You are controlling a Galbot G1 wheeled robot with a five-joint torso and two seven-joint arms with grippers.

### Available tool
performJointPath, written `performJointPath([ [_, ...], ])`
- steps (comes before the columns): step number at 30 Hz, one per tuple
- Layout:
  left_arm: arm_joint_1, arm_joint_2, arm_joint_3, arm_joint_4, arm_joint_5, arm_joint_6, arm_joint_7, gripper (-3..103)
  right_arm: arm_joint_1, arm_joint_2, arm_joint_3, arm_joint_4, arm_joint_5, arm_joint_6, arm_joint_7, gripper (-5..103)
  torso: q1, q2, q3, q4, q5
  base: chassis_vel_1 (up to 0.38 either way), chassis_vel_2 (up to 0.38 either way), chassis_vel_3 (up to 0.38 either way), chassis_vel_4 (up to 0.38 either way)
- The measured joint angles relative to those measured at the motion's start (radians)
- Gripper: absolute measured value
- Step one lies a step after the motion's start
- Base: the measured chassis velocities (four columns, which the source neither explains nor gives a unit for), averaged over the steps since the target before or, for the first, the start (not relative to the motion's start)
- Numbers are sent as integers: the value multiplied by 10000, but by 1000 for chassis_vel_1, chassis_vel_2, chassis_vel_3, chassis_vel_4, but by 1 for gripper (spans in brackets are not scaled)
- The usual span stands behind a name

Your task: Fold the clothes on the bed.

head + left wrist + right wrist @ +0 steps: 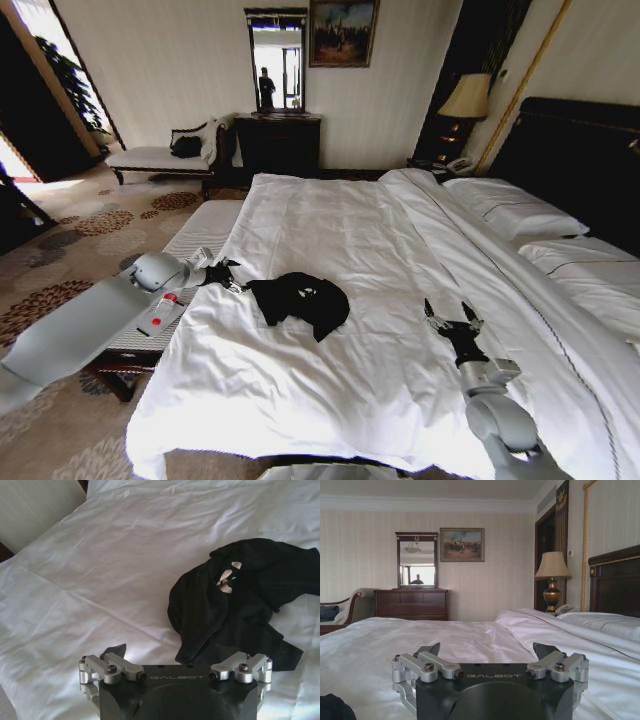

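At the robot's left, the left tool (222,274) reaches in over the near left edge of the bed (330,230), just beside the black T-shirt (300,298); its jaws stand wide apart with nothing between them, and in the left wrist view one fingertip (116,650) rests just above the white duvet while the shirt's hem lies close in front of the tool body. The T-shirt sits crumpled in a loose heap on the duvet, left of the bed's middle and toward the foot, a scrap of white lettering (227,578) showing among the folds. Further right, well apart from the shirt, the right tool (450,318) hovers low over the duvet, jaws wide and empty, pointing toward the dresser (411,604) and mirror (417,560) on the far wall.
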Motion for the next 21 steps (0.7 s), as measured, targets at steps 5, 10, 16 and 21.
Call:
performJointPath([
  [5,-95,-323,204,414,24,-411,152,100,79,-91,-10,-67,12,0,4,100,0,-1,0,-3,-1,0,0,0,0],
  [10,-256,-456,458,602,365,-467,613,100,91,-191,-6,-124,33,-3,14,100,1,-1,1,-2,-1,0,0,0,0],
  [16,-580,-469,619,801,919,-674,1265,100,92,-181,9,-169,41,-4,24,100,-1,0,0,0,1,0,0,0,0],
  [21,-844,-715,803,1167,1138,-927,1457,100,78,-198,28,-195,44,-10,29,100,-1,-1,0,-4,0,0,0,0,0],
])
